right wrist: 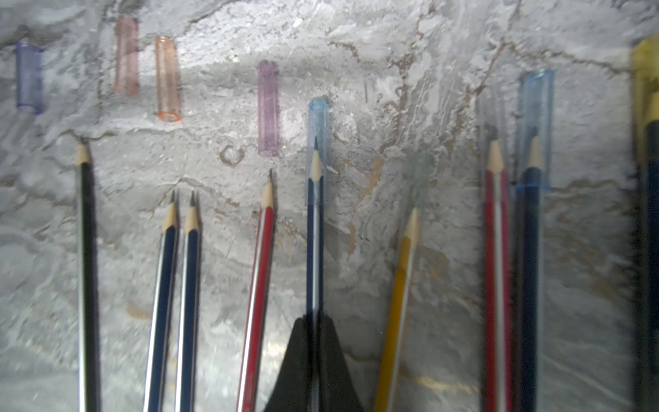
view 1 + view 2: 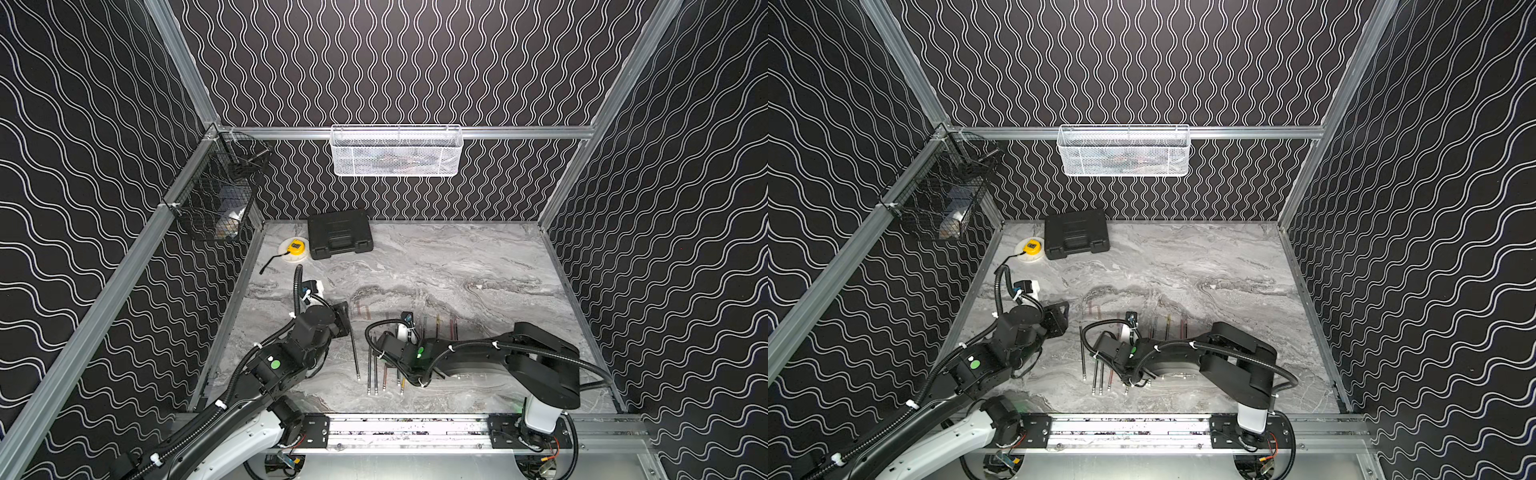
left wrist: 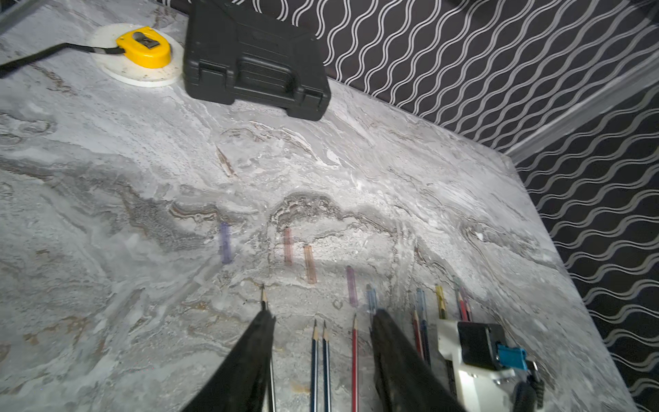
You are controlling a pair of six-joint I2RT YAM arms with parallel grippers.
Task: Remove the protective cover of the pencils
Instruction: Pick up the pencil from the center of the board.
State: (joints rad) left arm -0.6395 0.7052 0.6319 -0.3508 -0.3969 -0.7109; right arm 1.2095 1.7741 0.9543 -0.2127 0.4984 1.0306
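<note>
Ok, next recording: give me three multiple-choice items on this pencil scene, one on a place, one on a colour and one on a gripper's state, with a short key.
1. Where does the yellow tape measure sit?
A. on the white round disc beside the black plastic case
B. on top of that case
C. hanging on the back wall

2. What colour is the see-through plastic cap on the tip of the dark blue pencil between the right gripper fingers?
A. orange
B. pink
C. light blue

3. How does the right gripper stand?
A. open above the table
B. shut on the dark blue pencil
C. shut on a loose cap

Key:
1 A: the left wrist view shows it lying on the disc next to the case.
2 C: the right wrist view shows a light blue tube over the point.
3 B: both fingers press against the pencil's body.
</note>
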